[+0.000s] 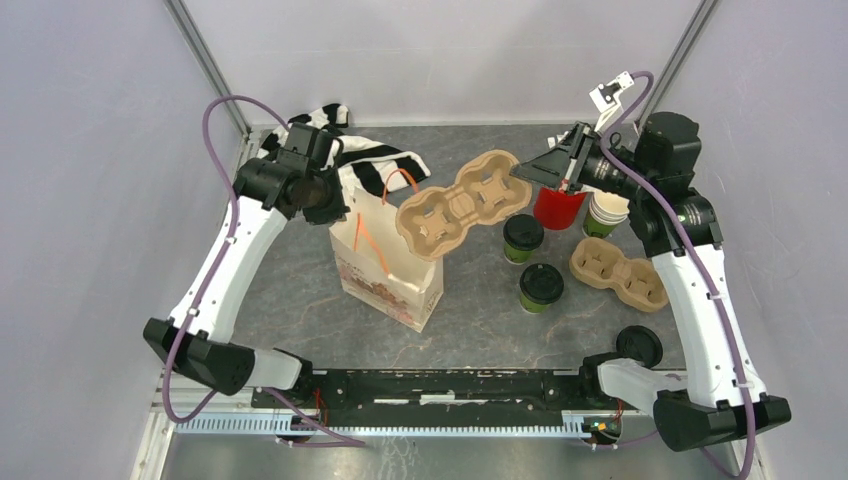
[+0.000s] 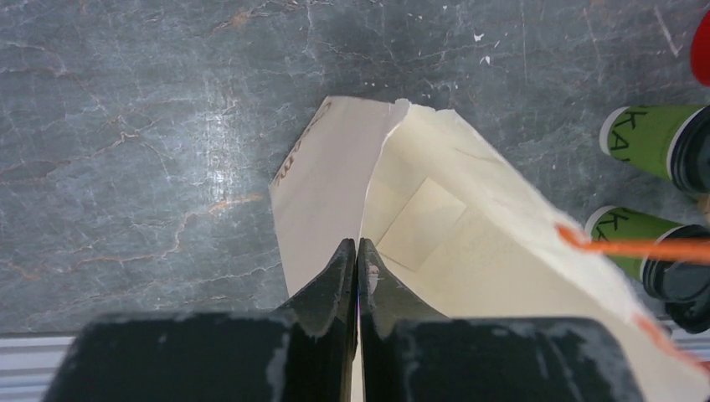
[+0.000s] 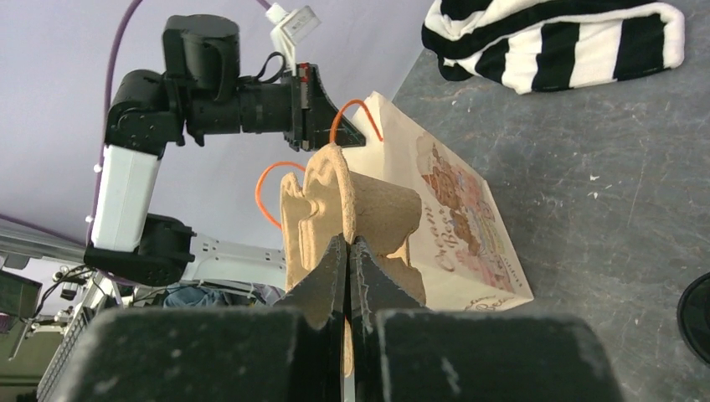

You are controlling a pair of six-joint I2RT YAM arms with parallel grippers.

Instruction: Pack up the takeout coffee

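Left wrist view, close in: the left hand (image 2: 357,244) has its fingers pressed together on the rim of the paper bag (image 2: 469,243), though the black fingers bury most of the pinch. At the right edge the takeout coffee peeks in. The lower coffee (image 2: 630,228) is crossed by the bag's orange handle (image 2: 645,248), and the upper coffee (image 2: 646,136) is cut off at its lid. Over to the right wrist view: the right hand (image 3: 347,244) is clamped on the edge of a pulp cup carrier (image 3: 368,209), which hides much of the bag's mouth. From above, both coffees stand upright on the tabletop (image 1: 480,320), just right of the bag and near a second carrier (image 1: 618,272). The left arm rises from its base and bends in toward the bag. The right arm stretches far back with its forearm turned left, holding the carrier tilted above the bag's open top. Farther back, a red cup (image 1: 558,207) sits half hidden behind that hand.
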